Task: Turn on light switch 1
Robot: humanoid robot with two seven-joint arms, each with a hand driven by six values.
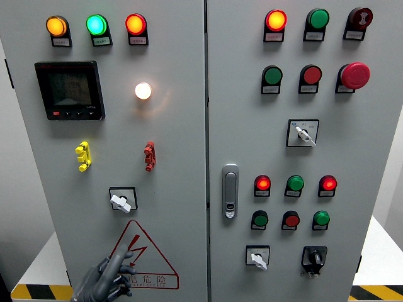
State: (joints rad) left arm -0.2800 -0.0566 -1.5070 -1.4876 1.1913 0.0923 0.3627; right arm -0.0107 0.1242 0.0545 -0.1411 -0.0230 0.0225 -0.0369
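Light switch 1 is not labelled legibly; the likely candidate is the rotary selector switch [122, 200] low on the left cabinet door [176, 145], white handle tilted toward lower right. Directly below it sits the red triangular warning sticker [143, 258]. Left hand [106, 280], grey, enters at lower left, fingers loosely spread and holding nothing, fingertips overlapping the sticker's left corner, well under the selector. Above the selector: yellow toggle [83, 156] and red toggle [149, 156], a lit white lamp [143, 90], black meter display [69, 90]. Right door carries further buttons and a door handle [230, 190].
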